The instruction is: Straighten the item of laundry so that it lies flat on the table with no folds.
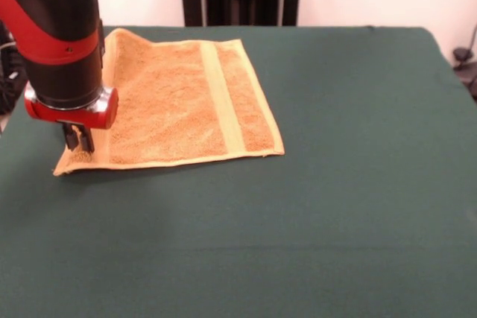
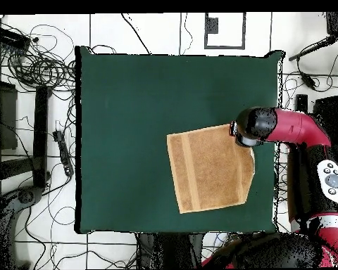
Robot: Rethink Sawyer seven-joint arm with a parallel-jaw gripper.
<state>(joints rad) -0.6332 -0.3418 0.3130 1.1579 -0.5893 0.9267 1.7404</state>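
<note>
Towel [image 1: 175, 106]: soft, light, limp; best taken at a corner.
Jaws [image 1: 79, 141]: down on near-left corner; pinching or not, cannot tell.

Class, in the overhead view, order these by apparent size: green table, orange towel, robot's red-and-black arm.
1. Dark green cloth-topped table
2. Orange-yellow terry towel
3. Red and black arm, though it sits nearer the camera, so this is unsure.

Tangled black cables [image 2: 41, 67] lie on the white tiled floor [image 2: 129, 28]. Both sit well apart from the jaws, beyond the table's edges.
</note>
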